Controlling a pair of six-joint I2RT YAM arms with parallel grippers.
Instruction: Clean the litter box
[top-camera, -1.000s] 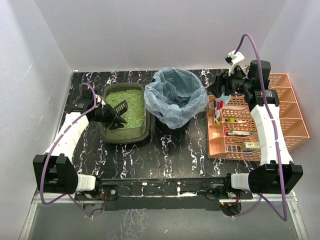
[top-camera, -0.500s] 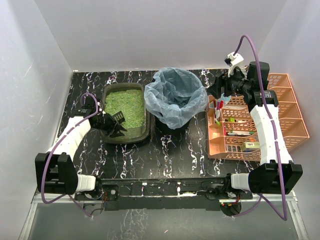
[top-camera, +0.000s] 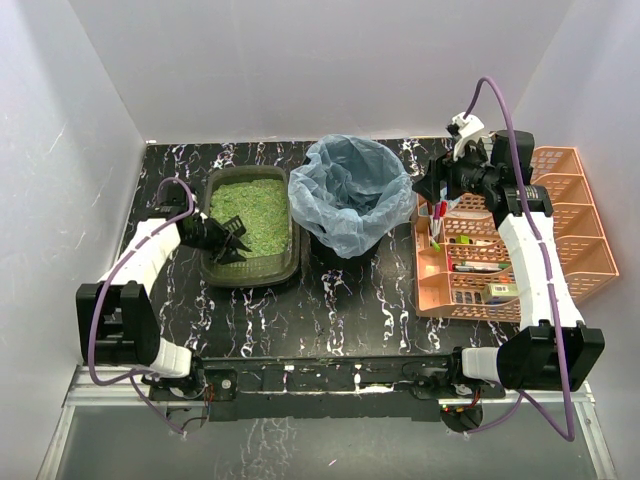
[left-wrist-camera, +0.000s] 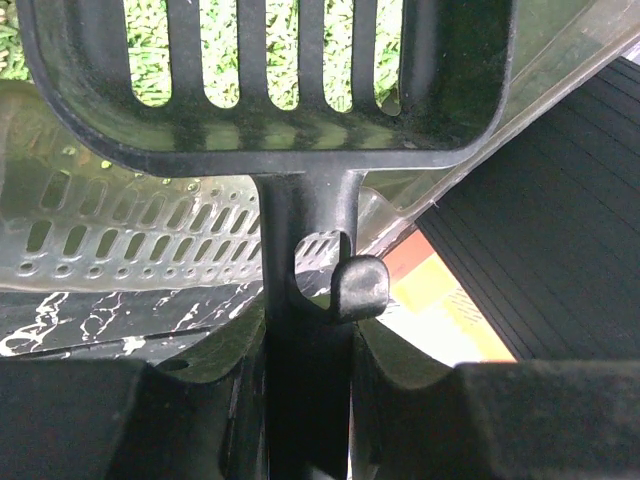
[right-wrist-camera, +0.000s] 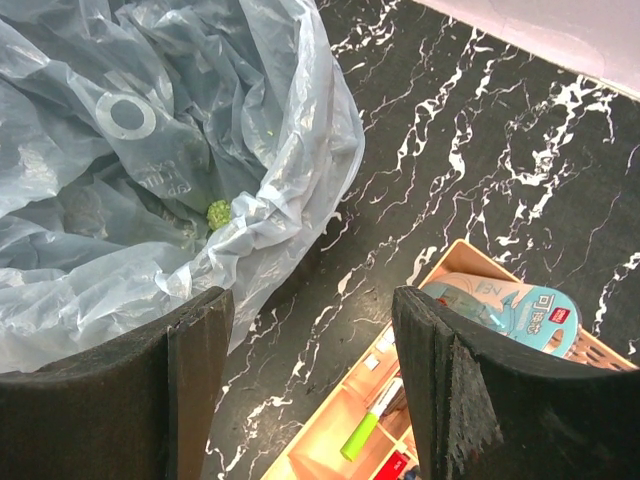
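My left gripper (left-wrist-camera: 305, 400) is clamped tight on the thin handle of a black slotted litter scoop (left-wrist-camera: 265, 80), and the wrist view shows the scoop's head held out ahead of the fingers with green litter (top-camera: 250, 205) visible through its slots. I can see no clump in the scoop. From above, that gripper sits over the near-left part of the litter box (top-camera: 255, 281). The box lies on the left half of the black marbled counter (top-camera: 350, 300), just beside the round bin lined with a blue bag (top-camera: 350, 195). My right gripper (right-wrist-camera: 315, 380) is wide and holds nothing. It hangs above the counter between the bin and the orange slatted organiser (top-camera: 560, 230), and one green lump (right-wrist-camera: 218, 213) lies down in the bag. My main worry is the handle: it is narrow, so a hard dig into the litter could twist it in the grip and tilt the head. A scoop dragged low could catch the box's wall and shove the tray towards the bin. A fast or tilted carry to the bin would shed granules onto the counter. The bag's loose rim could snag the scoop's edge, and my right arm stands close enough to the bin to get in the left arm's way.
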